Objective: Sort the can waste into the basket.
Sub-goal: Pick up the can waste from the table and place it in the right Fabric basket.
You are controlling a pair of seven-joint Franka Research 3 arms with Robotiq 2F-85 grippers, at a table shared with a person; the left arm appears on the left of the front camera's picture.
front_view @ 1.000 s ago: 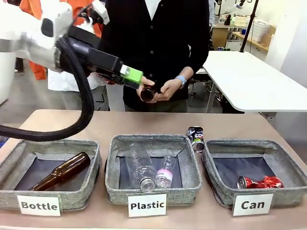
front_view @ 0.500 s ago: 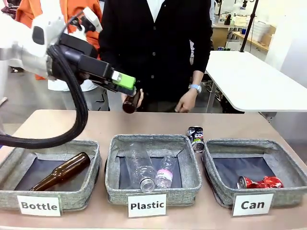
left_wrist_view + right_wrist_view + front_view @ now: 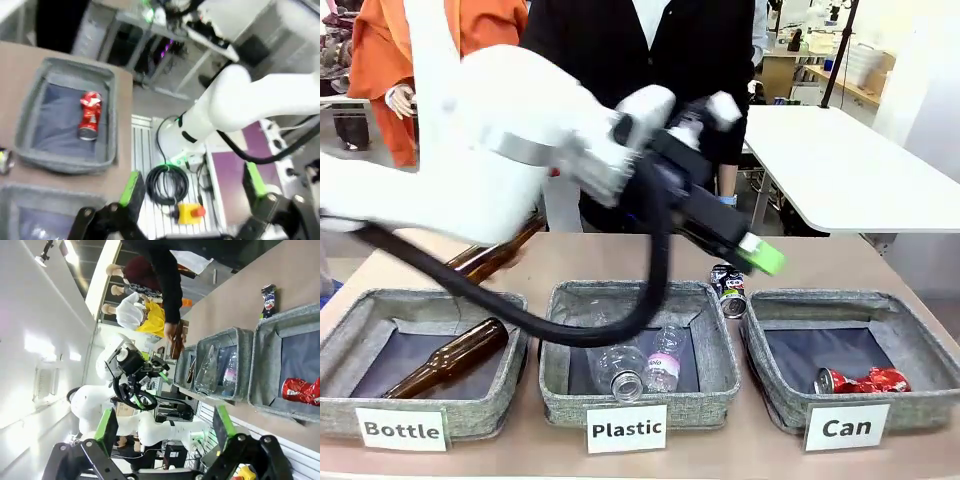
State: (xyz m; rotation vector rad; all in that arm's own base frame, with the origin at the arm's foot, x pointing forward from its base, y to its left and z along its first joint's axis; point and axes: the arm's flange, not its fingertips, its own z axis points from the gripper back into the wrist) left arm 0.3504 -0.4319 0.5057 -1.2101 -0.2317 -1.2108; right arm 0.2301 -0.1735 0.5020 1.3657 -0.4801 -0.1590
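Note:
A black and silver crushed can (image 3: 728, 290) lies on the table between the Plastic basket and the grey Can basket (image 3: 775, 395). A red crushed can (image 3: 863, 381) lies inside that basket. My left arm reaches across the middle, and my left gripper (image 3: 765, 260) hangs just above and to the right of the black can, blurred. In the left wrist view my left gripper (image 3: 194, 187) is open and empty, with the red can (image 3: 90, 115) in the Can basket (image 3: 62, 160) farther off. My right gripper (image 3: 165, 425) is open and empty, looking across at the red can (image 3: 302, 390) and black can (image 3: 268, 300).
The Plastic basket (image 3: 720, 385) holds clear bottles. The Bottle basket (image 3: 470, 415) holds one brown bottle. A second brown bottle (image 3: 495, 255) sits low over the table behind it, in the person's hand (image 3: 172, 335). A white table (image 3: 840, 170) stands at the back right.
My left arm has swung from the far left across to the right, down near the black can. The person's brown bottle has moved left, behind the Bottle basket.

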